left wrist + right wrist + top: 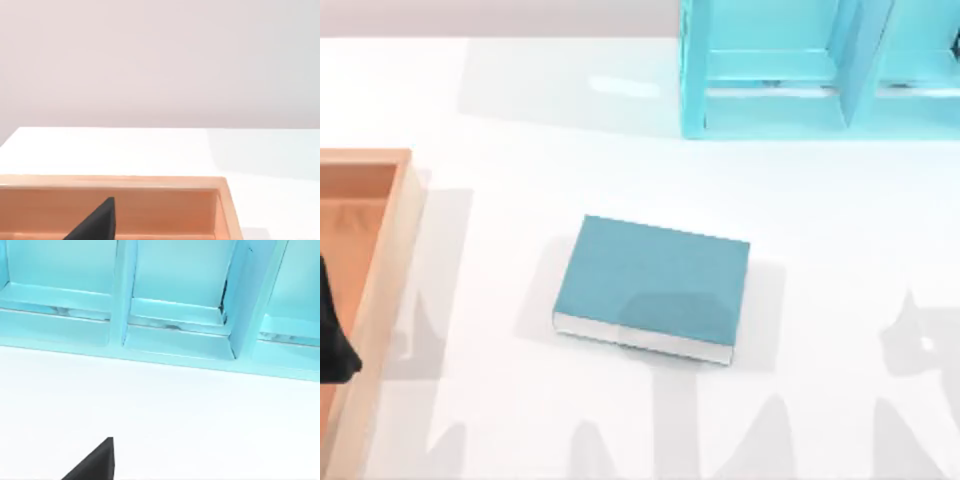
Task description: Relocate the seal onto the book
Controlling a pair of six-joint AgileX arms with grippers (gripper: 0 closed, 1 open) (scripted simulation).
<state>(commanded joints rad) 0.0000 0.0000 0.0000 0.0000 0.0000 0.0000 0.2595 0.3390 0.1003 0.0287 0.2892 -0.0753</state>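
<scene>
Top view: the book lies flat near the middle of the white surface, well apart from the left end effector, which sits at the left edge over the wooden tray.
Left end effector: one dark fingertip shows above the tray's floor in the left wrist view; I cannot tell how far open it is or whether it holds anything.
Right end effector: a dark fingertip hangs over bare surface, facing the turquoise shelf unit ahead of it; opening cannot be told.
Seal: I cannot place it from these frames.
Book handling: judged stiff, flat and steady, a broad landing spot.
Seal handling: judged light, rigid and narrow; grip across its sides, mid-height.
Writing: none readable; the book's cover is plain teal.
</scene>
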